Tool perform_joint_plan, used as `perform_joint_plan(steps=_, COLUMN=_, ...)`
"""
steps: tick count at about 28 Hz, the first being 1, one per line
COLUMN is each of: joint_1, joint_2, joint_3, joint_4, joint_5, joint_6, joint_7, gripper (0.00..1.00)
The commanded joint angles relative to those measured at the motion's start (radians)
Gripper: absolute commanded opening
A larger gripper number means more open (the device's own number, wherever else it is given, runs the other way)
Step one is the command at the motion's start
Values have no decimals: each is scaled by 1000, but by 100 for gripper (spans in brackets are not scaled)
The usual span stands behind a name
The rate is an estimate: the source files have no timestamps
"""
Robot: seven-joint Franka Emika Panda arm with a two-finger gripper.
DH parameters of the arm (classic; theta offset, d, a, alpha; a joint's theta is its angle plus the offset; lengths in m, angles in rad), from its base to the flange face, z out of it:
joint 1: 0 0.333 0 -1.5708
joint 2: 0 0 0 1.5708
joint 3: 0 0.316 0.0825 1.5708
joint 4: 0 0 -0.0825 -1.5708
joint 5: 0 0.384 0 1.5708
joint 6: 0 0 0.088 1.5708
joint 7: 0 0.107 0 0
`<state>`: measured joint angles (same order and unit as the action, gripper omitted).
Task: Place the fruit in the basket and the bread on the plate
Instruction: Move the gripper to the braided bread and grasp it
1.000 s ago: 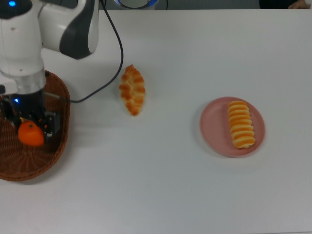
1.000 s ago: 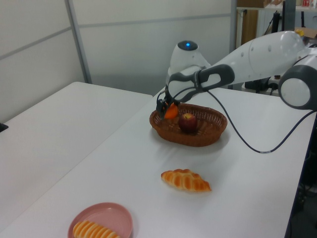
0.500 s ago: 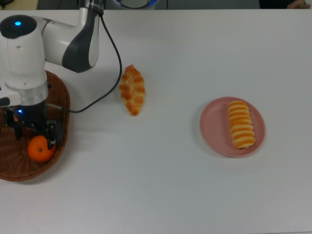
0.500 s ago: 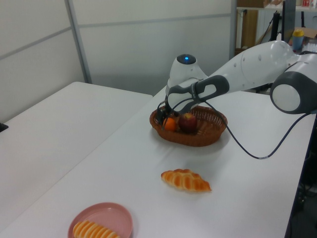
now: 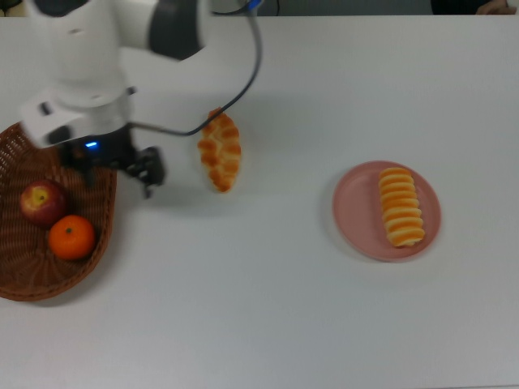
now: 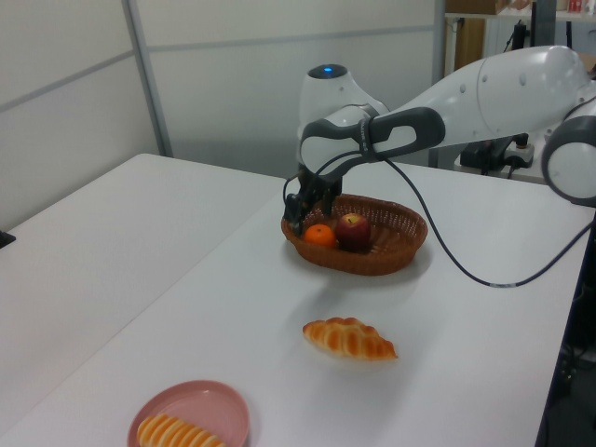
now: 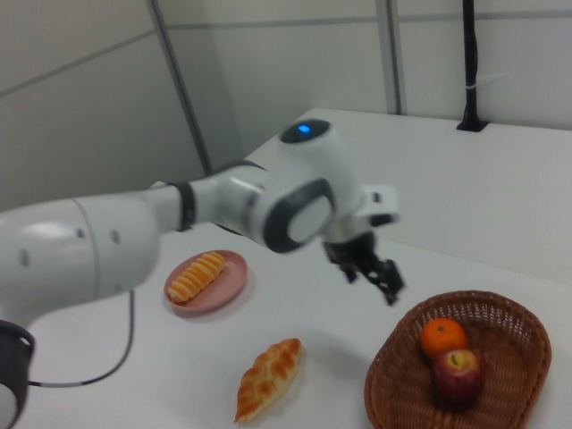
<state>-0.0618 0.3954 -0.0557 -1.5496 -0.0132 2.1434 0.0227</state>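
The dark red apple (image 5: 42, 201) and the orange tangerine (image 5: 71, 237) lie side by side in the wicker basket (image 5: 105, 219) at the top view's left. My gripper (image 5: 117, 173) hangs open and empty above the basket's right rim, between the basket and the braided pastry (image 5: 220, 150). That pastry lies on the bare table. The ribbed roll (image 5: 401, 206) rests on the pink plate (image 5: 353, 211) at the top view's right. The left view shows the gripper (image 6: 303, 207) just above the tangerine (image 6: 319, 236). In the right view the gripper (image 7: 375, 273) is left of and above the basket (image 7: 509, 357).
The arm's black cable (image 5: 243, 73) loops over the table near the pastry's far end. White table surface stretches between the pastry and the plate.
The gripper let go of the tangerine, which now lies in the basket beside the apple. It then rose and moved toward the top view's right, out over the basket's rim.
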Motion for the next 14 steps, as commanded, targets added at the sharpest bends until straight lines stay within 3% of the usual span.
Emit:
perform_joint_plan(steps=1, joint_1=98, joint_2=-131, joint_3=-13, joint_4=-138, joint_5=18, joint_6=-83, joint_7=-1, gripper=100)
perform_joint_plan(steps=8, joint_1=223, joint_2=-170, joint_3=-13, joint_4=-153, joint_5=19, joint_6=-298, joint_7=3, gripper=100)
perform_joint_plan(steps=12, joint_1=269, joint_2=-181, joint_3=-13, joint_4=-230, joint_5=19, joint_6=-275, joint_7=11, gripper=100)
perform_joint_plan(steps=14, joint_1=278, joint_2=-199, joint_3=-13, joint_4=-299, joint_5=19, joint_6=-193, joint_7=14, gripper=100)
